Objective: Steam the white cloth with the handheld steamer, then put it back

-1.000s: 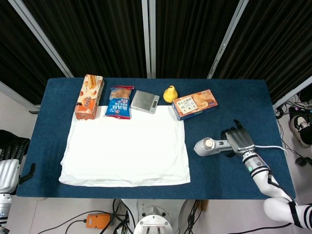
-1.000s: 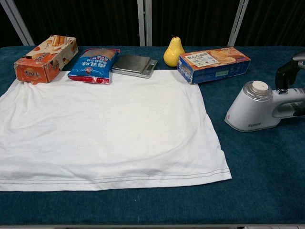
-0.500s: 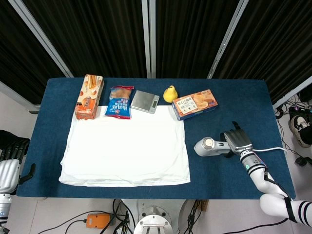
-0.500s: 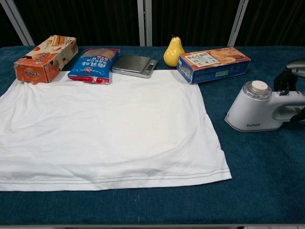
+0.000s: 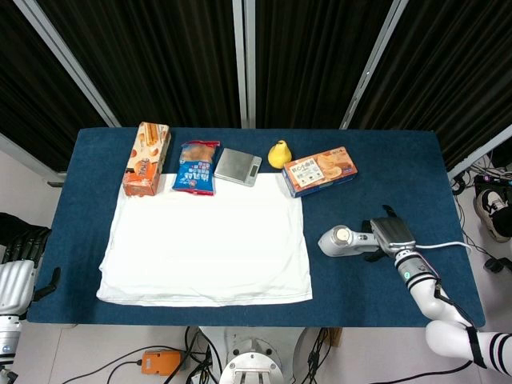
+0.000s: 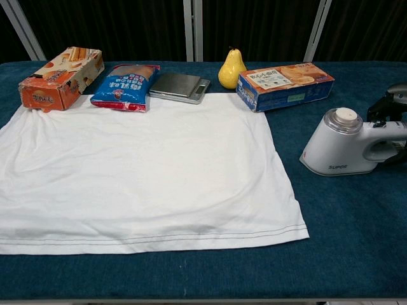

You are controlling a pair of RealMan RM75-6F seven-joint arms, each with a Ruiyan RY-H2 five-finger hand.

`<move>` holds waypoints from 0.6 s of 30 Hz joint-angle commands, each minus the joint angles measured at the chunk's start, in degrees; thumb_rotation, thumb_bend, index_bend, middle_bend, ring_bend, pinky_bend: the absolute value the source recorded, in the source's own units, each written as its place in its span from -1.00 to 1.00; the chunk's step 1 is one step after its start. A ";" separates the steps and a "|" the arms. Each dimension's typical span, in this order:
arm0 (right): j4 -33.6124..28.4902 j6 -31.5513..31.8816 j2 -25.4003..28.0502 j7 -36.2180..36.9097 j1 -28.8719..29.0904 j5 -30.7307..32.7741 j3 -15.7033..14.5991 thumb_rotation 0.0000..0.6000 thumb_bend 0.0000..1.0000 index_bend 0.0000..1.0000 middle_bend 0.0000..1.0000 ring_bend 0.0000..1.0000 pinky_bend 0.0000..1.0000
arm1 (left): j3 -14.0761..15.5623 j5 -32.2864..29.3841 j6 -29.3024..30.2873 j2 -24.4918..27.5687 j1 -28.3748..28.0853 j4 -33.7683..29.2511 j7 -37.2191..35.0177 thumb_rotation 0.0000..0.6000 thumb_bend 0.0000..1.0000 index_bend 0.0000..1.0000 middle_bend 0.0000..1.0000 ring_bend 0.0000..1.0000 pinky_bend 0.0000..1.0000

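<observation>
So the handheld steamer (image 5: 346, 241) is sitting on the blue table (image 5: 384, 172), well off to the right of the white cloth (image 5: 206, 248), not touching it. Its round white head points toward the cloth and the handle runs back to the right hand (image 5: 390, 237), which lies over the handle with its fingers wrapped around it, so it looks like it's gripping the thing. In the chest view the steamer (image 6: 346, 149) is clearly resting flat on the table, and only a dark bit of the right hand (image 6: 389, 108) shows at the frame edge.

The cloth is spread flat across the left-middle of the table, a few soft wrinkles, hem facing the robot.

Along the back edge: an orange snack box (image 5: 146, 158) overlapping the cloth's far left corner, a blue snack bag (image 5: 197, 166), a small kitchen scale (image 5: 238, 166), a yellow pear (image 5: 278, 154) and a cookie box (image 5: 320, 170).

The left hand (image 5: 18, 268) hangs off the table's left side, holding nothing; its fingers sit open, the thumb apart from them.
</observation>
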 commanded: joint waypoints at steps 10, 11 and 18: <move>0.18 -2.33 0.10 6.43 -1.11 0.27 -0.29 1.00 -1.00 0.22 0.18 0.19 -1.00 | -0.04 -0.01 -0.35 -0.25 -0.22 0.24 -0.18 1.00 -0.25 -0.83 -0.84 -1.00 -1.00; 0.08 -2.43 0.15 6.95 -1.20 0.19 -0.30 1.00 -1.00 0.23 0.19 0.19 -1.00 | -0.05 -0.03 -0.39 -0.26 -0.24 0.25 -0.21 1.00 -0.25 -0.83 -0.84 -1.00 -1.00; -0.87 -3.51 0.70 8.12 -1.28 0.44 -1.08 1.00 -1.00 0.25 0.20 0.21 -1.00 | -0.05 -0.03 -0.62 -0.53 -0.40 0.48 -0.25 1.00 -0.25 -0.83 -0.84 -1.00 -1.00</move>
